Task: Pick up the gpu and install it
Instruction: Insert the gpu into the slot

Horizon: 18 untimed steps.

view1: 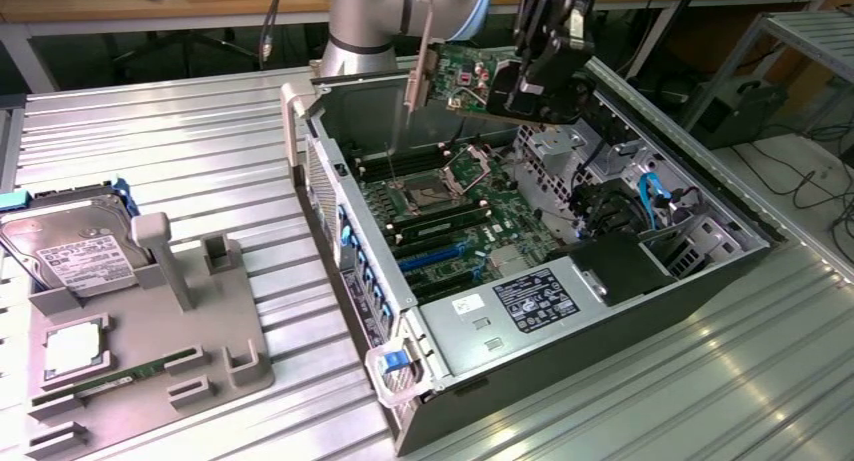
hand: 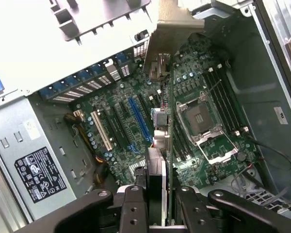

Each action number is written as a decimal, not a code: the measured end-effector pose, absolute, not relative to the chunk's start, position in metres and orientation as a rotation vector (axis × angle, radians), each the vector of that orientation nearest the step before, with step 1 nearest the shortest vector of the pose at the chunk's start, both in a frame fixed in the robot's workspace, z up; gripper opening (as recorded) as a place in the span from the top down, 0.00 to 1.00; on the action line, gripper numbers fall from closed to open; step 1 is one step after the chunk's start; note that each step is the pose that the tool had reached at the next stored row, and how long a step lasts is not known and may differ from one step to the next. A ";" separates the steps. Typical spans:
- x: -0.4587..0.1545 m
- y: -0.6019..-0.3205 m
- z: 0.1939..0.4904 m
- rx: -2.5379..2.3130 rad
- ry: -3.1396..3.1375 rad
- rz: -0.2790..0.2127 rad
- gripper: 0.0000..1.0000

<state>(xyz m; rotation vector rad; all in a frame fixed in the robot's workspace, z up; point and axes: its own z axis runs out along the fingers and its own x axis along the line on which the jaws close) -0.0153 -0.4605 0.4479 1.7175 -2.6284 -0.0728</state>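
Note:
The gpu [view1: 463,73] hangs in the air above the far end of the open computer case [view1: 694,281], its green face toward the exterior camera and its silver end bracket [view1: 419,69] upright at the card's left end. My gripper [view1: 537,93] is shut on the card's other end. In the wrist view the gpu [hand: 169,116] is edge-on, clamped between my fingers [hand: 134,209], with its black fan [hand: 155,180] near them. Below it lies the motherboard [hand: 121,104] with a blue slot [hand: 139,124] and the CPU socket [hand: 202,116]. The card is well above the slots.
A grey holder tray [view1: 147,321] on the exterior view's left carries a silver hard drive [view1: 74,251], a CPU [view1: 74,347] and a RAM stick [view1: 127,373]. Inside the case are the power supply [view1: 537,301], blue cables [view1: 654,196] and drive bays. The ribbed metal table [view1: 200,141] surrounds it.

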 end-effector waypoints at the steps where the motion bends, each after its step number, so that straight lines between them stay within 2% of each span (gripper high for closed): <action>1: -0.015 -0.461 0.448 1.733 -2.618 -0.073 0.73; 18: -0.015 -0.462 0.448 1.981 -2.429 -0.072 0.73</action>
